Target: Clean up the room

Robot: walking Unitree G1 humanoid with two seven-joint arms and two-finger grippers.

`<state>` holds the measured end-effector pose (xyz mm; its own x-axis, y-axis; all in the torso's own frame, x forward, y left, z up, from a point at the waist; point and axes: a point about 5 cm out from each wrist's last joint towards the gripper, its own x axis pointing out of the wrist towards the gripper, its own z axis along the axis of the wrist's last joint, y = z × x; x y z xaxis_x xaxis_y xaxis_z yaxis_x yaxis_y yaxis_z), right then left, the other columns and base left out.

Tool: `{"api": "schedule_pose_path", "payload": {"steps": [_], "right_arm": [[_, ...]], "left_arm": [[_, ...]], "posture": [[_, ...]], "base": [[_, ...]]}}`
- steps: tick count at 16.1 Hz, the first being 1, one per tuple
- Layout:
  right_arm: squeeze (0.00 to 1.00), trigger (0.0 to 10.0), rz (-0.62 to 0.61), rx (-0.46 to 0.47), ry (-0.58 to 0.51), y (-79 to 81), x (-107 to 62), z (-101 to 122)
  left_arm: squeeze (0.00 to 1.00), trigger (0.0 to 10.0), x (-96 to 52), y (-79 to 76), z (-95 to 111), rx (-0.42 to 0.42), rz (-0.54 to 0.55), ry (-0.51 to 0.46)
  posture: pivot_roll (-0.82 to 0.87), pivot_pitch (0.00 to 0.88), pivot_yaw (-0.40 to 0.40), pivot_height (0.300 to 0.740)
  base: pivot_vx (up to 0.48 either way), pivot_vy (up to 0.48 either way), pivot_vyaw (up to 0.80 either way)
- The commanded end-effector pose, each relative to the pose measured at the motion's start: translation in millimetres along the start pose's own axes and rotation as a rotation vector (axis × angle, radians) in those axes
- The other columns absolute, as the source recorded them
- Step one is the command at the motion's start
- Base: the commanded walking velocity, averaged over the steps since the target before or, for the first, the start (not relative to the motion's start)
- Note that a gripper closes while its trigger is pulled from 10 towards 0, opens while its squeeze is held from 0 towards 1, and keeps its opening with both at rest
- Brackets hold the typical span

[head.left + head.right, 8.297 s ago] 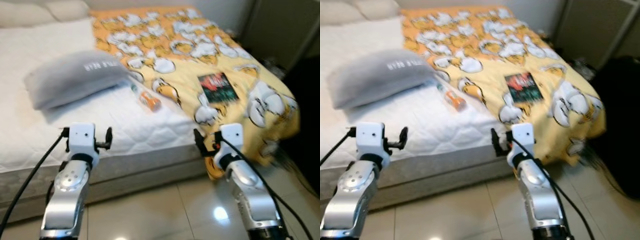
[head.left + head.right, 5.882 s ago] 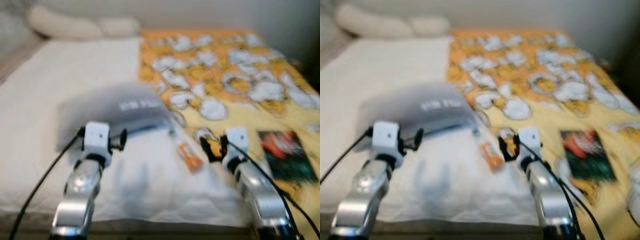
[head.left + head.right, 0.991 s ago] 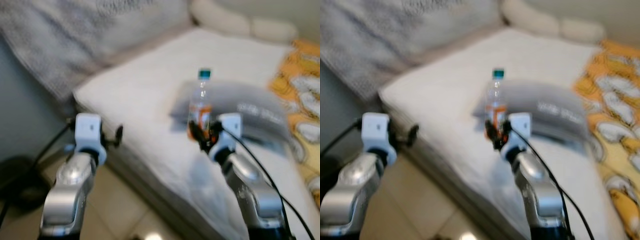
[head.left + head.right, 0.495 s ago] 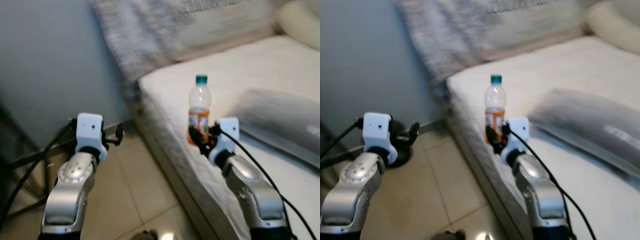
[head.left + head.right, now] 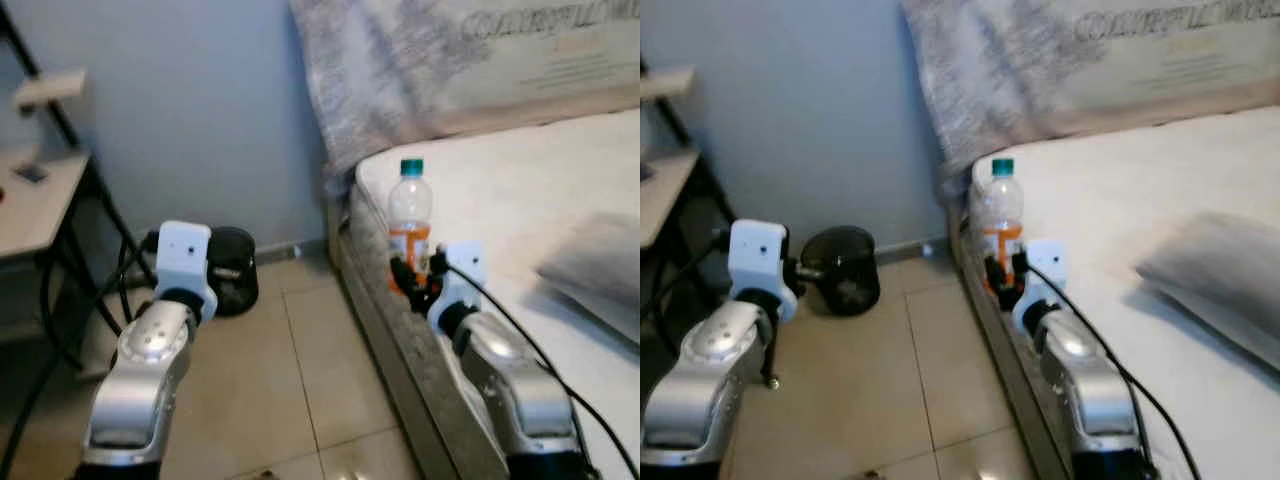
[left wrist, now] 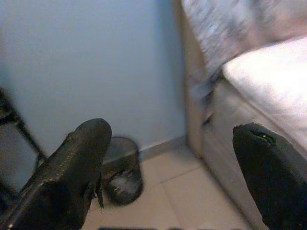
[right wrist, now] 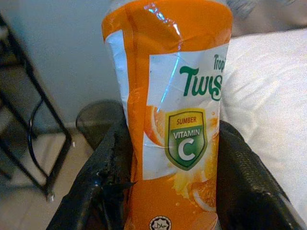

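A clear plastic bottle (image 5: pixel 410 225) with a green cap and an orange label stands upright in my right gripper (image 5: pixel 415 280), which is shut on its lower part. The right wrist view shows the orange label (image 7: pixel 175 120) close up between the two black fingers (image 7: pixel 103 187). My left gripper (image 6: pixel 168 167) is held up over the floor with its fingers (image 6: pixel 67 177) wide apart and nothing between them. A small black mesh waste bin (image 5: pixel 232 270) stands on the floor by the wall, ahead of the left gripper.
A bed (image 5: pixel 520 200) with a white mattress fills the right side, a grey pillow (image 5: pixel 600 265) on it and a grey blanket (image 5: pixel 420 70) against the wall. A dark-framed desk (image 5: pixel 40 195) stands at the left. Beige floor tiles (image 5: pixel 300 390) lie between desk and bed.
The camera has swung left, bringing the desk, wall and black bin into view. The right gripper still holds the bottle upright; the left gripper stays open.
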<state>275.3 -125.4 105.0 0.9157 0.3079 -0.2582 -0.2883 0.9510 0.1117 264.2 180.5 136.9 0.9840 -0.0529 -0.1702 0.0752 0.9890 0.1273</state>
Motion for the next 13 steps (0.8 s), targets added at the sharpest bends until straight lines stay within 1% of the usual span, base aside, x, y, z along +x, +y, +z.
{"api": "schedule_pose_path", "payload": {"steps": [1, 3, 4, 5, 6, 7, 11, 13], "right_arm": [[0.00, 10.0, -0.021, -0.031, -0.022, -2.1, -0.8, 2.7], [0.00, 10.0, -0.070, -0.097, -0.056, -4.0, 2.1, 5.3], [0.00, 10.0, -0.055, -0.110, -0.045, -4.7, 2.0, 2.5], [0.00, 10.0, -0.024, -0.085, -0.035, -4.7, 0.9, -0.7], [0.00, 10.0, -0.023, -0.045, -0.022, -6.0, 0.4, -3.3], [0.00, 10.0, -0.042, -0.041, -0.018, -9.1, 0.7, -4.0], [0.00, 10.0, -0.007, -0.080, -0.031, -6.4, 2.1, -2.1], [0.00, 10.0, 0.028, -0.094, -0.035, -0.8, 2.9, -1.6]], "left_arm": [[0.00, 10.0, 1.8, -3.5, 0.3, 0.001, -0.018, 0.001], [0.00, 10.0, 1.8, -3.4, -1.2, -0.003, -0.017, 0.002], [0.00, 10.0, 1.9, -3.4, -2.5, -0.004, -0.016, 0.007], [0.00, 10.0, 2.0, -3.3, -3.3, -0.005, -0.017, 0.009], [0.00, 10.0, 2.2, -2.9, -3.7, -0.006, -0.018, 0.010], [0.00, 10.0, 2.5, -2.6, -3.7, -0.008, -0.019, 0.008], [0.00, 10.0, 4.0, -2.2, -3.7, -0.023, -0.022, 0.013], [0.00, 10.0, 4.6, -2.5, -3.8, -0.037, -0.029, 0.016]], "posture": [[0.01, 0.007, 0.047, 0.740], [0.01, 0.007, 0.046, 0.740], [0.01, 0.006, 0.047, 0.740], [0.01, 0.005, 0.047, 0.740], [0.01, 0.005, 0.048, 0.740], [0.01, 0.005, 0.048, 0.740], [0.01, 0.001, 0.048, 0.740], [0.01, 0.001, 0.047, 0.740]], "base": [[0.266, 0.000, 0.00], [0.270, 0.000, 0.00], [0.270, 0.000, 0.00], [0.270, 0.000, 0.00], [0.277, 0.000, 0.00], [0.289, 0.000, 0.00], [0.308, 0.000, 0.00], [0.317, 0.000, 0.00]]}}
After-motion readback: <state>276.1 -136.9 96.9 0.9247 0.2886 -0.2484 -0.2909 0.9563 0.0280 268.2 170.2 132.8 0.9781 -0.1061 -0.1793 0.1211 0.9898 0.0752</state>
